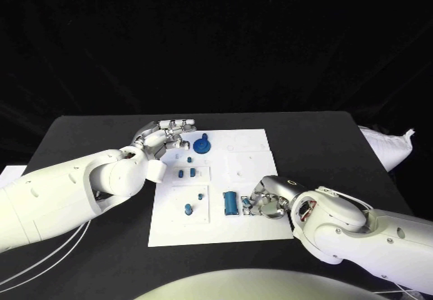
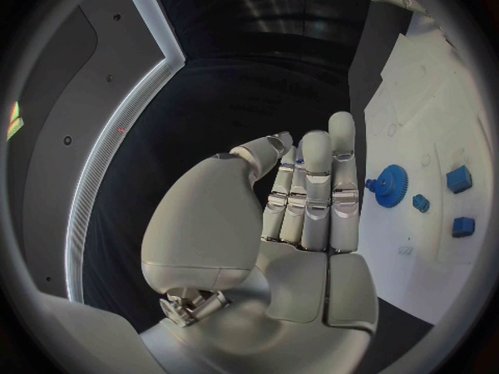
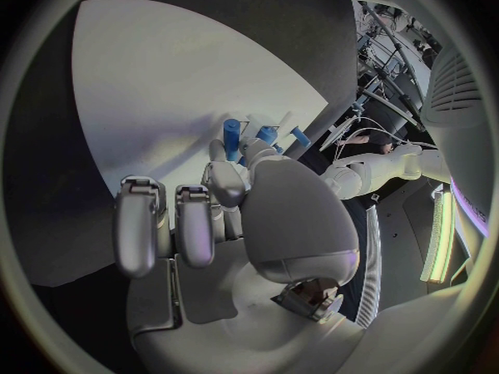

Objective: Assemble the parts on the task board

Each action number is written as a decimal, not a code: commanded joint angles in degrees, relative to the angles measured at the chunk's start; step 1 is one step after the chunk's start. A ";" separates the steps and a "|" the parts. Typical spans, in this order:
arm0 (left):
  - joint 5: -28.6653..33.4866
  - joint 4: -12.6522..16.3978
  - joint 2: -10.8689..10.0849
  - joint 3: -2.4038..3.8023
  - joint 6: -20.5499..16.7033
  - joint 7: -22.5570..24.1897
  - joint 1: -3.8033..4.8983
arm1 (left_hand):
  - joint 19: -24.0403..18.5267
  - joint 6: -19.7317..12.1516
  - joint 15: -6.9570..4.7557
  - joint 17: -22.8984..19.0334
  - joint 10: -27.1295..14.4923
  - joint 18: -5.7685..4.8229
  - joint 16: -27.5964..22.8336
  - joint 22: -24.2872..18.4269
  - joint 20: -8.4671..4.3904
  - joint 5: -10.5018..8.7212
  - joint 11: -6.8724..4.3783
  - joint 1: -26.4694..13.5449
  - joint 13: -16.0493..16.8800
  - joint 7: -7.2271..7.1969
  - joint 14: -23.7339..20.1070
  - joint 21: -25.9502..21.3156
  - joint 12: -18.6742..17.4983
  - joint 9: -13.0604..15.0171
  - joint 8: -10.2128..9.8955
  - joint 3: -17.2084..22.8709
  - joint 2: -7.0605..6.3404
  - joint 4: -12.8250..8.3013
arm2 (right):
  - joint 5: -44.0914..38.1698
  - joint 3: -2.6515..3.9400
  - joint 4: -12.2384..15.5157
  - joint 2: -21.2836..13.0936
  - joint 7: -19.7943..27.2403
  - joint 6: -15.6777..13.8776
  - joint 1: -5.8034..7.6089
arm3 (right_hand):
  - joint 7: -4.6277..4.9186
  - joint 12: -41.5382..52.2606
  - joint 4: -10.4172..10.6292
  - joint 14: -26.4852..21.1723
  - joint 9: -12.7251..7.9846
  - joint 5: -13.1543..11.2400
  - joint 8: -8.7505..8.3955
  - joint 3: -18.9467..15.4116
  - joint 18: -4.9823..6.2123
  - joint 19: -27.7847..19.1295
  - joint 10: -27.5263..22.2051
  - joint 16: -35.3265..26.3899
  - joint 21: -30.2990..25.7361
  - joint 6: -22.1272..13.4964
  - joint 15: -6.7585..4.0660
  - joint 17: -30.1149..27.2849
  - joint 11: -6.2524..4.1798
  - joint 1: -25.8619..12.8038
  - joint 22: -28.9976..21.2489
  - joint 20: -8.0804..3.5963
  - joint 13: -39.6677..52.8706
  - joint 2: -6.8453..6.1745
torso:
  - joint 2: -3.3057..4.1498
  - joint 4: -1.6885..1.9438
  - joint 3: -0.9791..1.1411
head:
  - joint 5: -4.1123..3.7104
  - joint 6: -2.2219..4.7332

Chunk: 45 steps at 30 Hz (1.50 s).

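The white task board lies in the middle of the black table. A blue gear stands near its far left corner. My left hand hovers beside the gear at that corner, fingers straight, holding nothing. Small blue parts sit in the left-side recesses. A long blue block lies near the front. Right beside it my right hand pinches a small blue part between thumb and fingertip, low on the board.
A white bag lies off the table's right edge. White cables hang at the front left. Black table surface surrounds the board on all sides.
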 commanded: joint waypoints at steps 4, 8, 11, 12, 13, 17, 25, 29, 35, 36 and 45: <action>-0.13 0.09 0.19 0.04 0.98 -0.03 -0.04 | -0.18 -0.17 0.06 -0.25 -0.63 0.59 -0.08 -0.11 0.30 0.27 0.01 0.02 -0.10 0.03 -0.54 -0.40 0.38 -0.04 0.45 -0.20 0.52 -0.14 | -1.46 -0.01 -0.15 0.19 -0.14 0.85 -0.02 | -0.13 -0.56 0.88 4.21 0.35 0.52 0.31 -0.53 -0.79 0.61 0.01 -0.14 0.08 0.58 -0.27 6.14 -0.23 -1.91 0.06 -0.08 -0.23 0.24 | 0.02 0.01 -0.01 | -0.11 -0.07; -0.13 0.05 0.20 0.04 0.91 -0.12 -0.04 | -0.18 -0.17 0.06 -0.25 -0.63 0.59 -0.08 -0.11 0.30 0.27 0.01 0.02 -0.10 0.03 -0.54 -0.40 0.38 -0.04 0.45 -0.20 0.52 -0.14 | -1.81 -0.01 -0.50 0.34 -0.26 1.08 -0.02 | -0.13 -0.94 0.98 4.19 0.69 1.93 0.29 -1.80 -0.78 0.57 0.08 -0.21 0.03 0.65 -0.26 6.07 -0.21 -4.00 0.02 -0.08 -0.41 0.40 | -0.01 0.04 0.00 | -0.07 0.03; -0.13 0.06 0.20 0.04 0.92 -0.17 -0.04 | -0.18 -0.17 0.06 -0.25 -0.63 0.59 -0.08 -0.11 0.30 0.27 0.01 0.02 -0.10 0.03 -0.54 -0.40 0.38 -0.04 0.45 -0.20 0.52 -0.14 | -1.98 -0.01 -0.73 0.48 -0.34 1.29 -0.02 | -0.13 -1.17 1.00 4.17 0.86 1.67 0.25 -2.52 -0.78 0.56 0.09 -0.29 0.03 0.65 -0.25 5.97 -0.21 -4.96 0.03 -0.07 -0.51 0.60 | 0.02 0.07 0.03 | -0.15 0.08; -0.13 0.07 0.20 0.04 0.94 -0.19 -0.04 | -0.18 -0.17 0.06 -0.25 -0.63 0.59 -0.08 -0.11 0.30 0.27 0.01 0.02 -0.10 0.03 -0.54 -0.40 0.38 -0.04 0.45 -0.20 0.52 -0.14 | -2.05 -0.01 -0.80 0.53 -0.36 1.38 -0.02 | -0.13 -1.23 0.99 4.16 0.90 1.50 0.24 -2.72 -0.77 0.55 0.09 -0.30 0.01 0.64 -0.25 5.95 -0.20 -5.20 0.00 -0.07 -0.54 0.66 | 0.03 0.08 0.04 | -0.18 0.11; -0.13 0.10 0.20 0.04 0.97 -0.21 -0.04 | -0.18 -0.17 0.06 -0.25 -0.63 0.59 -0.08 -0.11 0.30 0.27 0.01 0.02 -0.10 0.03 -0.54 -0.40 0.38 -0.04 0.45 -0.20 0.52 -0.14 | -2.10 -0.01 -0.86 0.57 -0.39 1.46 -0.02 | -0.14 -1.33 0.98 4.16 0.97 1.16 0.22 -3.00 -0.77 0.55 0.09 -0.31 0.00 0.64 -0.25 5.95 -0.21 -5.52 0.00 -0.07 -0.58 0.77 | 0.05 0.08 0.02 | -0.18 0.13; -0.13 0.17 0.19 0.04 1.05 -0.32 -0.04 | -0.18 -0.17 0.06 -0.25 -0.63 0.59 -0.08 -0.11 0.30 0.27 0.01 0.02 -0.10 0.03 -0.54 -0.40 0.38 -0.04 0.45 -0.20 0.52 -0.14 | -2.39 -0.02 -1.04 0.73 -0.45 1.60 -0.02 | -0.19 -1.69 0.98 4.14 1.28 -1.12 0.14 -4.25 -0.75 0.51 0.09 -0.40 -0.05 0.60 -0.26 5.85 -0.23 -6.68 -0.05 -0.07 -0.73 1.26 | 0.07 0.06 0.01 | -0.06 0.05; -0.13 0.14 0.19 0.04 1.12 -0.45 -0.04 | -0.18 -0.17 0.06 -0.25 -0.63 0.59 -0.08 -0.11 0.30 0.27 0.01 0.02 -0.10 0.03 -0.54 -0.40 0.38 -0.04 0.45 -0.20 0.52 -0.14 | -2.59 -0.02 -1.04 0.81 -0.43 1.45 -0.02 | -0.23 -2.22 1.02 4.11 2.03 -6.82 0.00 -7.61 -0.74 0.46 0.09 -0.60 -0.12 0.50 -0.27 5.64 -0.24 -8.96 -0.07 -0.07 -0.84 2.13 | 0.01 0.00 0.01 | -0.07 -0.01; -0.13 0.13 0.19 0.04 1.18 -0.51 -0.04 | -0.18 -0.17 0.06 -0.25 -0.63 0.59 -0.08 -0.11 0.30 0.27 0.01 0.02 -0.10 0.03 -0.54 -0.40 0.38 -0.04 0.45 -0.20 0.52 -0.14 | -2.65 -0.02 -0.72 0.62 -0.32 1.18 -0.02 | -0.26 -2.23 1.02 4.13 2.30 -8.25 -0.02 -8.76 -0.74 0.46 0.14 -0.58 -0.13 0.49 -0.28 5.71 -0.25 -9.49 -0.06 -0.07 -0.78 2.41 | -0.02 0.01 0.01 | -0.11 0.02; -0.13 0.14 0.09 0.03 1.29 -0.59 -0.04 | -0.18 -0.17 0.06 -0.25 -0.63 0.59 -0.08 -0.11 0.30 0.27 0.01 0.02 -0.10 0.03 -0.54 -0.40 0.38 -0.04 0.45 -0.20 0.52 -0.14 | -1.73 -0.02 0.28 -0.33 0.67 0.06 -0.07 | -0.29 -1.99 0.74 4.16 2.71 -10.61 -0.04 -10.10 -0.74 0.48 0.23 -0.53 -0.11 0.48 -0.31 5.83 -0.29 -8.00 0.03 -0.10 -0.50 2.02 | 0.00 -0.01 0.04 | -0.37 -0.04; -0.13 0.15 0.06 0.03 1.30 -0.61 -0.04 | -0.19 -0.19 0.07 -0.32 -0.69 0.59 -0.10 -0.12 0.31 0.27 0.03 0.01 -0.10 0.06 -0.59 -0.41 0.41 -0.04 0.47 -0.21 0.53 -0.15 | -1.44 -0.02 0.44 -0.53 1.01 -0.17 -0.09 | -0.29 -1.93 0.73 4.16 2.77 -10.86 -0.04 -10.32 -0.74 0.47 0.24 -0.53 -0.12 0.49 -0.31 5.83 -0.29 -7.78 0.02 -0.11 -0.44 1.92 | 0.01 0.02 0.03 | -0.51 -0.03; -0.20 0.02 -0.17 0.03 1.28 -0.88 -0.05 | -0.20 -0.20 0.08 -0.30 -0.75 0.59 -0.06 -0.14 0.31 0.28 0.04 0.02 -0.11 0.08 -0.60 -0.43 0.45 -0.04 0.49 -0.19 0.59 -0.16 | 0.74 -0.01 1.44 -2.55 4.20 -1.02 -0.36 | -0.28 -1.79 0.73 4.12 3.25 -13.99 -0.03 -12.18 -0.72 0.38 0.15 -0.68 -0.23 0.53 -0.28 5.68 -0.25 -6.18 -0.07 -0.10 -0.12 1.56 | -0.01 -0.12 0.07 | -0.44 0.11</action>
